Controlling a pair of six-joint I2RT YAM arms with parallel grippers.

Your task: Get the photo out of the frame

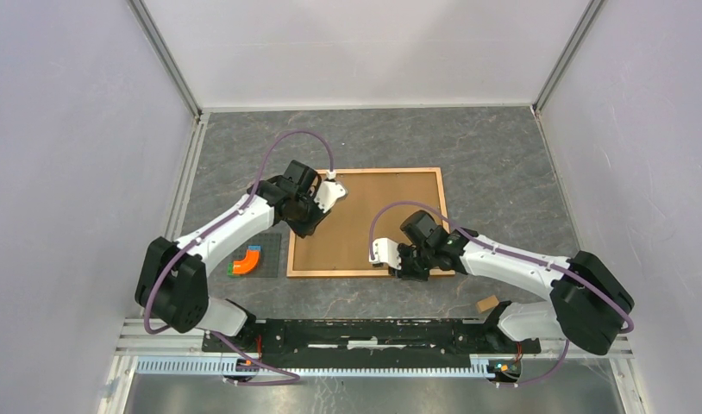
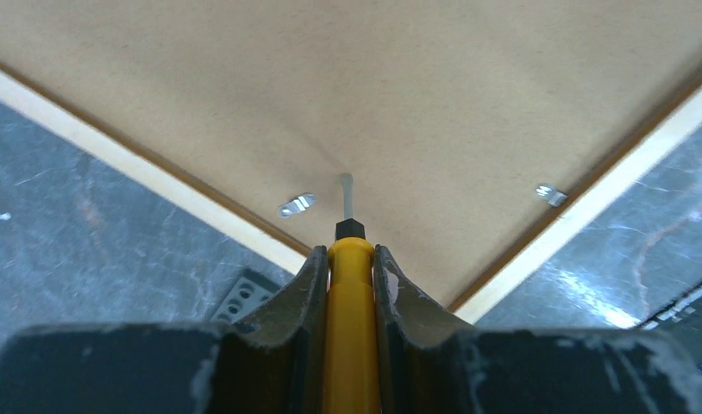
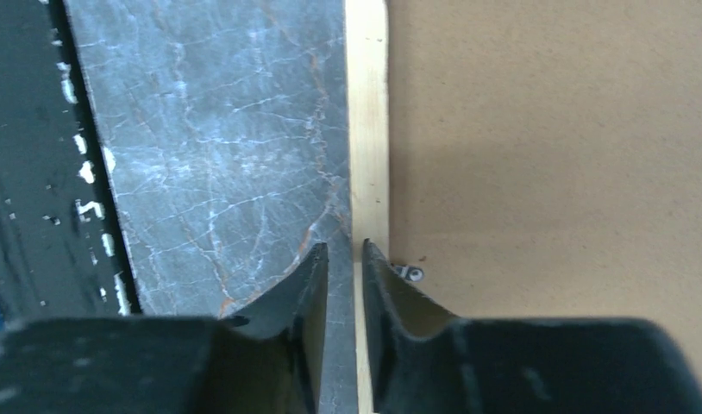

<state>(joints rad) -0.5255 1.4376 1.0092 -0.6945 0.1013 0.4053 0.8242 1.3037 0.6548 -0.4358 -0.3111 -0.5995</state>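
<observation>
The frame lies face down on the desk, its plain brown back up. The photo must sit under that backing board, so none of it shows.

The left gripper hangs over the frame's near-left corner, pinching a yellow-handled screwdriver. The shaft points from that corner in toward the middle of the frame. Its tip is at the board and seems to touch it, between two small metal clips: one along the frame's left border, the other along the near border. Each clip lies to one side of the tip rather than ahead of it, so the tool's axis will probably need swinging before it can catch either.

The right gripper sits at the frame's near border. Its fingers are drawn almost together with only a slit between them and nothing visibly held. Another clip lies just beside it on the board. By position the left arm is the working one; the right looks set to steady the frame.
</observation>
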